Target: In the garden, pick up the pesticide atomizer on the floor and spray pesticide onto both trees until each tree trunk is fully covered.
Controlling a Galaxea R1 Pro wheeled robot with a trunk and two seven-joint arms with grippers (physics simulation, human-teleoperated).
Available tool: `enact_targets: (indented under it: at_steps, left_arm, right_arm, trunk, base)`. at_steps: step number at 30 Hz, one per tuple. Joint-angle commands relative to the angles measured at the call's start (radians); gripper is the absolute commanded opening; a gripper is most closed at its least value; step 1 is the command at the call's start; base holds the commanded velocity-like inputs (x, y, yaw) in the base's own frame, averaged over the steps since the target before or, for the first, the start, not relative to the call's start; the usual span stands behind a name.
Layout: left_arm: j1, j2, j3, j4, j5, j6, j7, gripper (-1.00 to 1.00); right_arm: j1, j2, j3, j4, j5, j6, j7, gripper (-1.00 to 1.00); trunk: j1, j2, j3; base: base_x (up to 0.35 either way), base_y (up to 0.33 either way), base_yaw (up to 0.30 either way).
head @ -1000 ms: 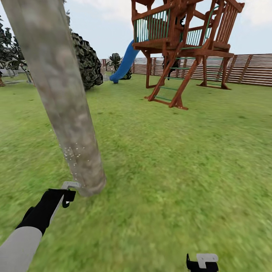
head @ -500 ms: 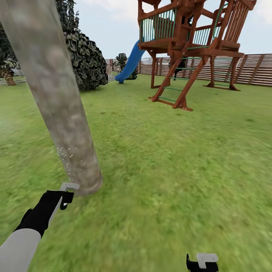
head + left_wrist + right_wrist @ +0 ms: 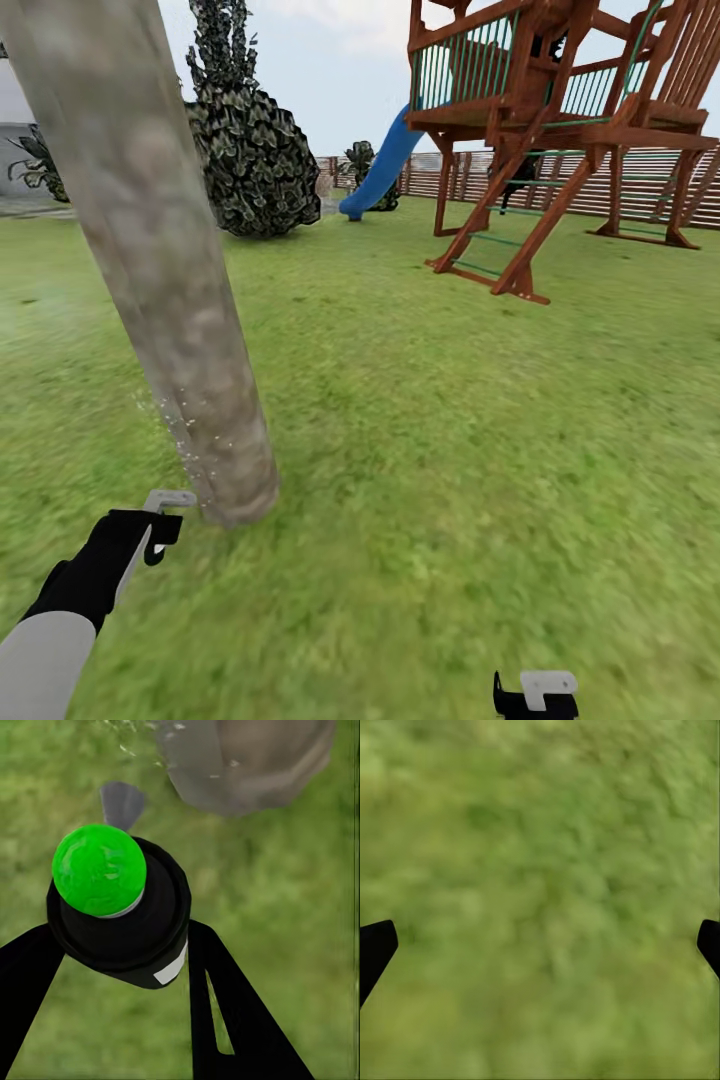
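One tree trunk (image 3: pixel 170 300) rises from the lawn (image 3: pixel 450 450) just ahead of the left end effector (image 3: pixel 160 520), leaning across the head view from its base toward the upper left corner. Fine white specks dot the trunk's lowest part on the side facing the arm. Right of the trunk the grass runs open and bare as far as the wooden play tower (image 3: pixel 560 130) with its blue slide (image 3: pixel 380 165), and behind those a brown slat fence (image 3: pixel 620 190) closes the garden. A dark cone-shaped bush (image 3: pixel 250 150) stands beyond the trunk, well apart from it.

The left end effector is closed on the spray bottle (image 3: pixel 120 907): in the left wrist view the black bottle sits clamped between the two black fingers (image 3: pixel 225 1012), seen end-on, its round green-lit top (image 3: pixel 99 870) toward the camera and a white label patch on its side. Its long axis runs along the fingers, toward the grass near the trunk's foot (image 3: pixel 247 761).

The right end effector (image 3: pixel 540 945) hangs low over bare grass, well right of the trunk, its fingertips (image 3: pixel 375 945) spread wide with nothing between them.
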Motion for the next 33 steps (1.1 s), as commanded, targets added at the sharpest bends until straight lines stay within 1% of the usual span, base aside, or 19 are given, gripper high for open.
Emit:
enact_targets:
  at_steps: [1,5,17,24,33]
  left_arm:
    - [0.0,0.0,-0.003,0.0,-0.001,0.001,0.0,-1.0]
    - [0.0,-0.005,-0.009,-0.001,-0.023,0.001,-0.001,-1.0]
    - [0.0,-0.004,-0.008,-0.002,-0.025,0.001,-0.001,-1.0]
    - [0.0,-0.009,-0.007,-0.002,-0.025,0.001,-0.001,-1.0]
    - [0.0,-0.007,-0.004,-0.002,-0.025,0.001,-0.001,-1.0]
  right_arm:
    - [0.0,0.0,0.0,0.0,0.0,0.0,0.0,1.0]
    - [0.0,0.0,0.0,0.0,0.0,0.0,0.0,1.0]
    - [0.0,0.0,0.0,0.0,0.0,0.0,0.0,1.0]
    - [0.0,-0.002,0.0,0.0,0.0,0.0,0.0,1.0]
    - [0.0,-0.002,0.0,0.0,0.0,0.0,0.0,1.0]
  trunk:
    - [0.0,0.0,0.0]
    - [0.0,0.0,0.0]
    - [0.0,0.0,0.0]
    - [0.0,0.0,0.0]
    - [0.0,0.0,0.0]
  base:
    - [0.123,-0.238,0.004]
    - [0.019,-0.27,0.089]
    - [0.0,-0.276,0.268]
    - [0.097,-0.268,0.018]
    - [0.011,-0.27,0.028]
